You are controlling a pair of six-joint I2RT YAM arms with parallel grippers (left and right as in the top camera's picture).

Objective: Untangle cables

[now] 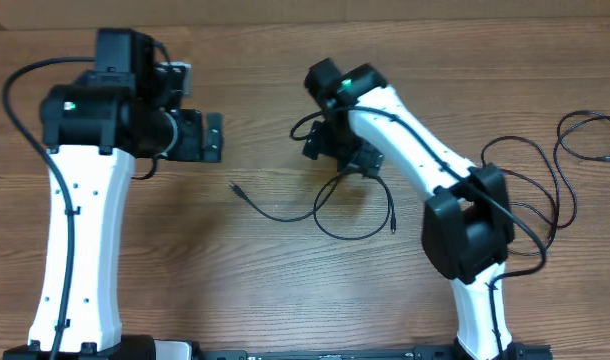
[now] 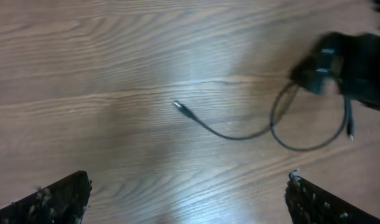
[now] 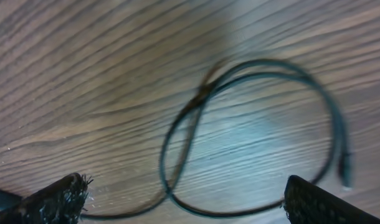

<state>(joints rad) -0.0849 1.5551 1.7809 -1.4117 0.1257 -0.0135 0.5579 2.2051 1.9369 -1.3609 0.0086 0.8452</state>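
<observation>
1. The tabletop (image 1: 265,60) is smooth, pale brown wood grain with a soft glare near its middle. A thin cord lies flat on such a surface, so I judge that a pinch has to come right down to the wood.
2. The left gripper (image 1: 213,137) (image 2: 189,182) hovers over the left half of the tabletop, jaws spread wide and empty. Its black fingertip pads look rough and frayed.
3. The right gripper (image 1: 335,150) (image 3: 184,186) hangs over the middle, jaws likewise wide apart and holding nothing, directly above the loop.
4. The cable (image 1: 285,217) (image 2: 240,137) is thin, black, round and limp. It lies about midway between the left and right edges, one tail running left and the rest curled into a single oval loop.
5. A second thin cable (image 1: 558,140) sprawls in loose curves by the right edge, well apart from the first.
6. The crossing (image 3: 201,94) is where the strands overlap. The right gripper would do best to pinch just beside it and lift one strand clear, not drag.
7. The left plug (image 1: 233,185) (image 2: 181,107) is small and slim. The left gripper could pin the cord near it as an anchor.
8. The loop's plug (image 1: 393,226) (image 3: 344,168) is free, so it should slip through easily.
</observation>
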